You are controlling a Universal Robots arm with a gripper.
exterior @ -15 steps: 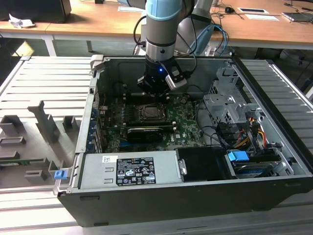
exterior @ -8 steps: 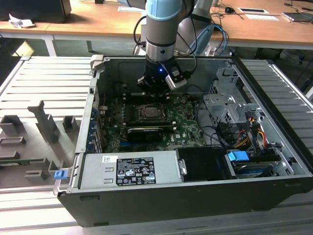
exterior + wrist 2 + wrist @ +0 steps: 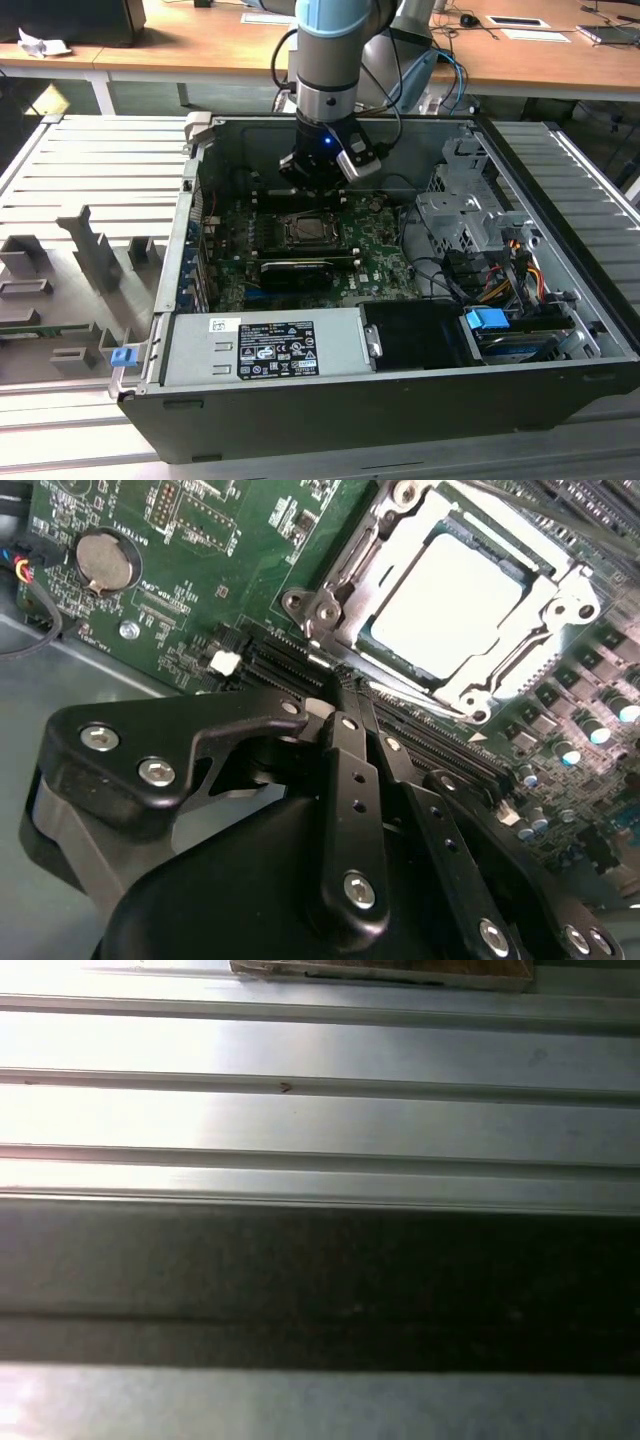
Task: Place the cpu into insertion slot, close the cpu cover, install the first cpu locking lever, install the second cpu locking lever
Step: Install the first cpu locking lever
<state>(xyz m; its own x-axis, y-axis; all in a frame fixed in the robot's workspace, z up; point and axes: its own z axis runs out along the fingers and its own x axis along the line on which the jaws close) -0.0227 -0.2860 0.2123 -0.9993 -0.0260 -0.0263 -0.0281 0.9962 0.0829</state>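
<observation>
In the exterior view the arm reaches down into the open computer case (image 3: 560, 300), with the gripper (image 3: 318, 180) hanging just over the far edge of the green motherboard (image 3: 380, 255), close behind the insertion slot (image 3: 308, 230). In the second wrist view the gripper's (image 3: 352, 685) two black fingers (image 3: 350, 770) are pressed together with nothing between them, their tips just beside the near edge of the socket, above the black connector slots. The cpu (image 3: 462, 595) lies flat in the insertion slot (image 3: 380, 645), its bright metal top showing through the window of the cpu cover (image 3: 545, 625), which is folded down over it. Whether the locking levers along the socket's sides are latched cannot be told. A round coin battery (image 3: 105, 562) sits on the motherboard (image 3: 200, 600) well apart from the socket. The long black card (image 3: 297, 270) lies along the board's near side, and a power supply (image 3: 265, 345) fills the case's near edge. The first wrist view looks at ribbed grey metal (image 3: 320, 1110).
</observation>
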